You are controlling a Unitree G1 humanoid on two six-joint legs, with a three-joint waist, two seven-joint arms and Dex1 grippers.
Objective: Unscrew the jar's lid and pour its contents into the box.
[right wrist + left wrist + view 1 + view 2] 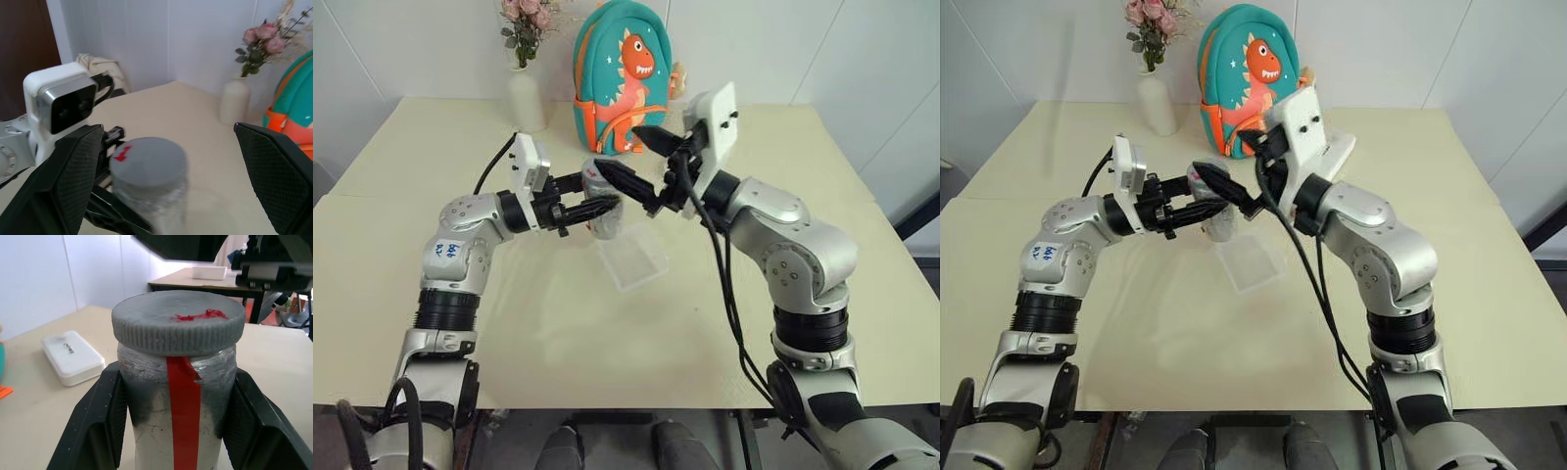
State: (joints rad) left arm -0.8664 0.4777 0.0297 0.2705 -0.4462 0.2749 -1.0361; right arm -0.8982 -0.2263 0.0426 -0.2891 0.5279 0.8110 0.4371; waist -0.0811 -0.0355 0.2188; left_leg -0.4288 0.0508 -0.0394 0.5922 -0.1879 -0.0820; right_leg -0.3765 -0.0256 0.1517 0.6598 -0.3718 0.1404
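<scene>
Left wrist view: the left gripper [178, 431] clamps the jar [177, 431] by its body, one black finger on each side, with the grey lid [178, 323] screwed on top. Seen from the head, the jar is held above the table [558, 323], near the clear box [633, 258]. The right gripper [641, 162] hangs spread wide near the lid, gripping nothing.

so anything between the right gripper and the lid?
Nothing visible. The right gripper is open, its fingers still higher than the lid with clear air between. The left gripper is shut on the jar below the lid, clear of the cap.
</scene>
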